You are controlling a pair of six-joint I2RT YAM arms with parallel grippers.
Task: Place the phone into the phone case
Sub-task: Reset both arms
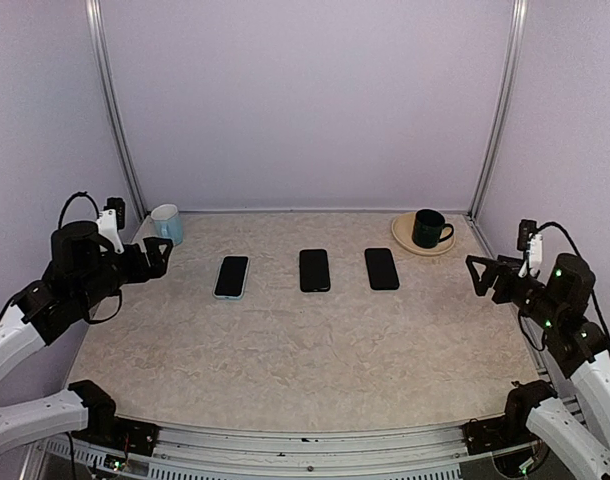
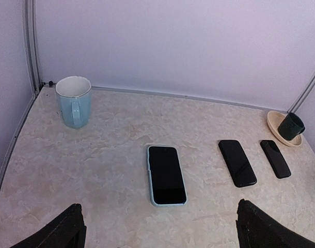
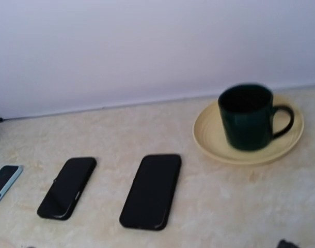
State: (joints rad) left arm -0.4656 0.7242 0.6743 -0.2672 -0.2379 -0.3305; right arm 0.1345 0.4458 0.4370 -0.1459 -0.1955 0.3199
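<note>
Three flat phone-shaped things lie in a row across the middle of the table. The left one [image 1: 231, 276] has a black screen inside a light blue case, also in the left wrist view [image 2: 167, 174]. The middle one [image 1: 314, 270] and the right one [image 1: 381, 268] are plain black; I cannot tell which is a phone and which a case. My left gripper [image 1: 155, 255] is open and empty, raised at the table's left edge, its fingers [image 2: 64, 230] at the bottom corners of its view. My right gripper [image 1: 482, 274] is open and empty, raised at the right edge.
A light blue mug [image 1: 167, 223] stands at the back left. A dark green mug [image 1: 428, 228] stands on a yellow saucer [image 1: 405, 240] at the back right. Lilac walls with metal corner posts enclose the table on three sides.
</note>
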